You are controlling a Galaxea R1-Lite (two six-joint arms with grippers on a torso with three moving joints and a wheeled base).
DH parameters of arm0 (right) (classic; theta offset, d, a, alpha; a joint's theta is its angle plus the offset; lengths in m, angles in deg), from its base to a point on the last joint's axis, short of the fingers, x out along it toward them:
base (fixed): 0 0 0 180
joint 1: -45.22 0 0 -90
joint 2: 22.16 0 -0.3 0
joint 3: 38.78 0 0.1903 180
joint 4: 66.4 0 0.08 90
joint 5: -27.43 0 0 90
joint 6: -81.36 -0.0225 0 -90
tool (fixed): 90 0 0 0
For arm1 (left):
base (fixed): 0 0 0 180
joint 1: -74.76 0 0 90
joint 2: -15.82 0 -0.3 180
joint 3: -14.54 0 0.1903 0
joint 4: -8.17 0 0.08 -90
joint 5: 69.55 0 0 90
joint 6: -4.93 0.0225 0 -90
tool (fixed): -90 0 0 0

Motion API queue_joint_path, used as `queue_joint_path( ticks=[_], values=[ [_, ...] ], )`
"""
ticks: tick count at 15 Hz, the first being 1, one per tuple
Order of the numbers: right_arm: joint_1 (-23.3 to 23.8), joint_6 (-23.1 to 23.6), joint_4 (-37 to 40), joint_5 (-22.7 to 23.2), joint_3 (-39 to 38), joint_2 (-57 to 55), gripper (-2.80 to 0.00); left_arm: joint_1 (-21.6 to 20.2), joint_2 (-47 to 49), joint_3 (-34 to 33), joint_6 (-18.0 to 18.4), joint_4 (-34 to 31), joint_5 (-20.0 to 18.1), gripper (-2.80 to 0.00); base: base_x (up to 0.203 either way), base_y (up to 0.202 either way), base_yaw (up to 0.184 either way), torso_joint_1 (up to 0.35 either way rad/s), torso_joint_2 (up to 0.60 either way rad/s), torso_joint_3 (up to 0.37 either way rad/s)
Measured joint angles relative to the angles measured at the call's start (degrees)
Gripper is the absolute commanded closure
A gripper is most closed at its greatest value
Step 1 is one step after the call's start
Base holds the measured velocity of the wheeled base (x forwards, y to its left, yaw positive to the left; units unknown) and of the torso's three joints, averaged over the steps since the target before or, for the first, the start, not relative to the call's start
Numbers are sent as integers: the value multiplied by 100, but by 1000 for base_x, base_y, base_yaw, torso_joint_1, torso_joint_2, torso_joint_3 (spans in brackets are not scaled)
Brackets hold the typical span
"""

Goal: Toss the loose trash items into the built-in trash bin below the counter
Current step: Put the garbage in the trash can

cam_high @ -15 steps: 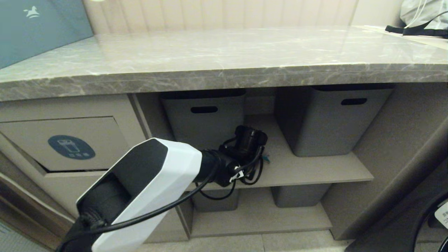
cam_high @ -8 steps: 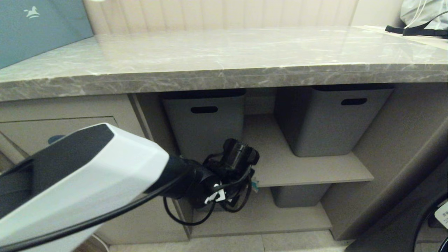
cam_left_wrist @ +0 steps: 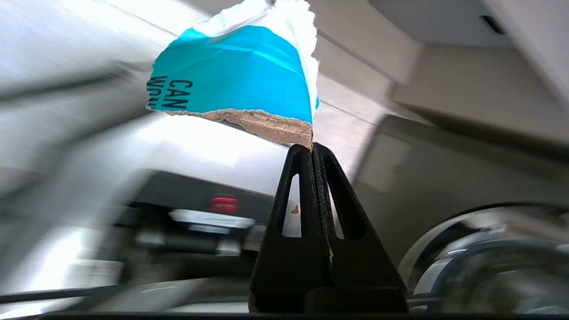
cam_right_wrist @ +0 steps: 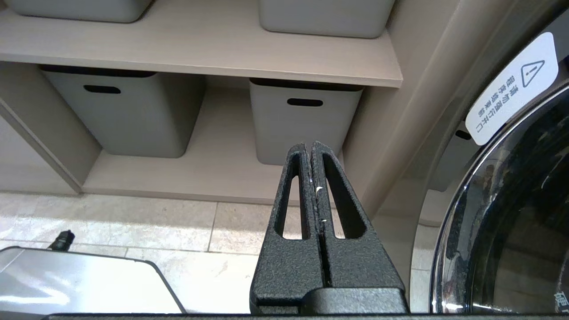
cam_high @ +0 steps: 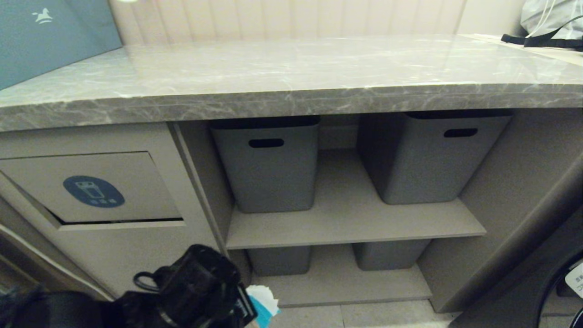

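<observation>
- Built-in trash bin (cam_high: 91, 189): beige cabinet front at left under the desk, flap with a round dark-blue sticker tilted a little, a dark gap along its lower edge; contents not visible.
- Four grey tubs in the open shelving right of the bin: two on the upper shelf (cam_high: 266, 164) (cam_high: 428, 155), two below (cam_right_wrist: 120, 113) (cam_right_wrist: 298, 120); insides hidden.
- Left pincer (cam_left_wrist: 312, 149): low at near left in the head view, below the bin flap; jaws pressed together, pinching a torn cardboard scrap (cam_left_wrist: 240, 75) by one ragged brown corner.
- Scrap: cyan face with black lettering, white strip along one edge, ragged brown tear at the pincer side. It stands out past the fingertips, long axis roughly across them; in the head view only its tip (cam_high: 264, 300) shows, pointing right toward the lower shelf. Exact tilt hard to judge, wrist view is blurred.
- Right pincer (cam_right_wrist: 310, 149): jaws closed, holding nothing, parked low at right facing the lower tubs, beside a glossy round machine door (cam_right_wrist: 502, 213) with a white warning label.
- Desk (cam_high: 291, 86): long grey marble-look slab, thick front edge; teal box (cam_high: 50, 36) far left, a bag with black straps (cam_high: 551, 27) far right.
- Pale tiled floor (cam_right_wrist: 146, 222); ribbed beige wall behind.
</observation>
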Motion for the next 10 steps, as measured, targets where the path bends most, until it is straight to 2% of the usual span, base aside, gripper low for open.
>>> queue_joint_path(
  ticks=[1,2,3,5,7,10],
  values=[
    [0,0,0,-2,0,0,0,-210,-454,-409,331,38,82,0,0,0,0,0,0,0],
    [0,0,0,0,0,0,0,-595,-843,-722,705,97,99,0,0,0,0,0,0,0],
    [0,0,0,0,0,0,0,-1110,-1164,-961,1089,183,35,0,0,0,0,0,0,0],
    [0,0,0,-2,0,0,0,-2561,-1706,-1344,1924,442,-349,0,0,0,0,0,0,0],
    [0,0,0,0,0,0,0,-4340,-2112,-1638,2838,761,-1123,0,0,0,0,0,0,0],
    [0,0,2,-2,0,0,0,-7045,-2454,-2094,4404,1580,-2894,0,0,0,0,0,0,0]
  ],
)
